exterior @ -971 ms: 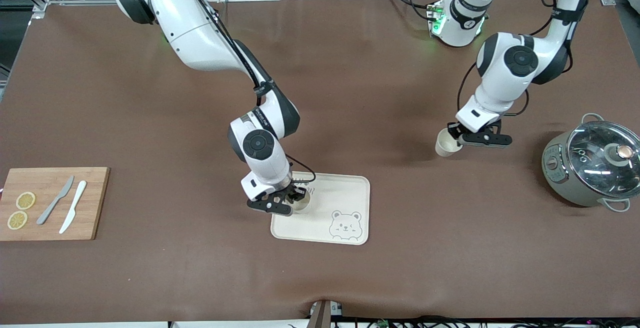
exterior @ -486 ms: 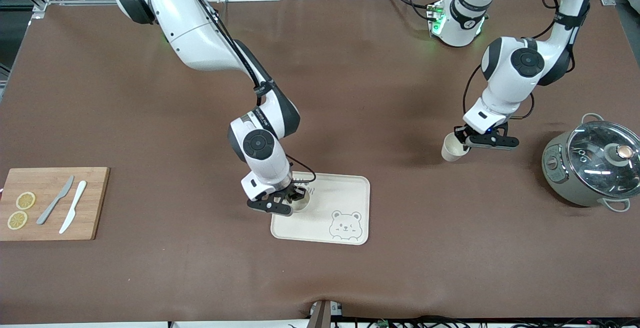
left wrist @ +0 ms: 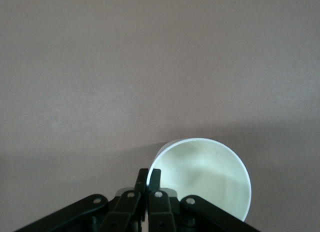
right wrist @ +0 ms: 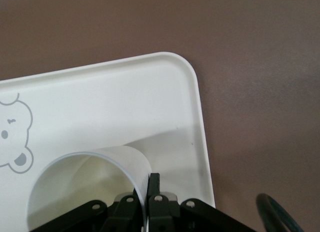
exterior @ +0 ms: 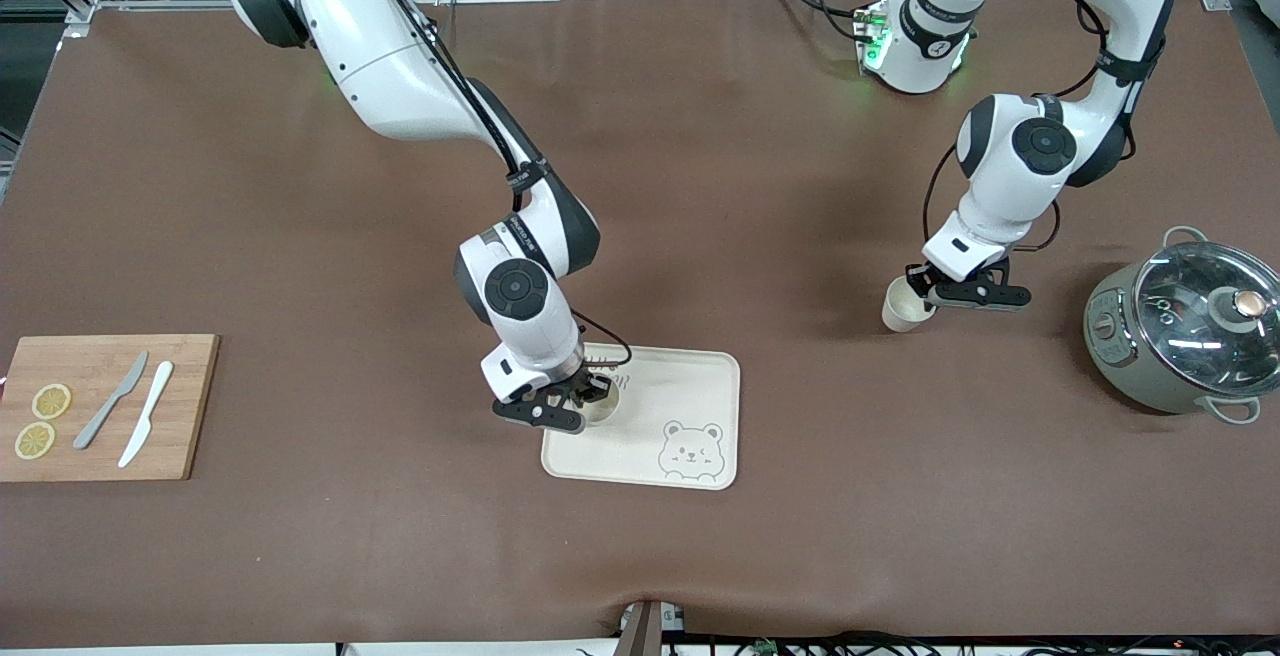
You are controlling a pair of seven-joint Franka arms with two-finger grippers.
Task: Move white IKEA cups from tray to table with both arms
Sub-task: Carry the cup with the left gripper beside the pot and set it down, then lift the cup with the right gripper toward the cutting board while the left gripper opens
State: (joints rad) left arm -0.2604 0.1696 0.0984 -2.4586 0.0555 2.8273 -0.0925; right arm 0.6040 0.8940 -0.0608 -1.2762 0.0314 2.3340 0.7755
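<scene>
My right gripper (exterior: 578, 404) is shut on the rim of a white IKEA cup (exterior: 604, 399) that stands on the cream bear-printed tray (exterior: 700, 386). In the right wrist view the cup (right wrist: 85, 182) shows with its wall pinched by my gripper (right wrist: 150, 184) over the tray (right wrist: 150, 92). My left gripper (exterior: 935, 294) is shut on the rim of the second white cup (exterior: 903, 307), over the brown table toward the left arm's end. In the left wrist view that cup (left wrist: 205, 179) is held by my gripper (left wrist: 149, 176).
A grey pot with a glass lid (exterior: 1185, 331) stands at the left arm's end. A wooden cutting board (exterior: 105, 406) with two knives and lemon slices lies at the right arm's end. The table is covered in brown (exterior: 700, 186).
The left arm has shifted the held cup slightly toward the pot and back, ending a little lower in view. The right arm and its cup have not moved.
</scene>
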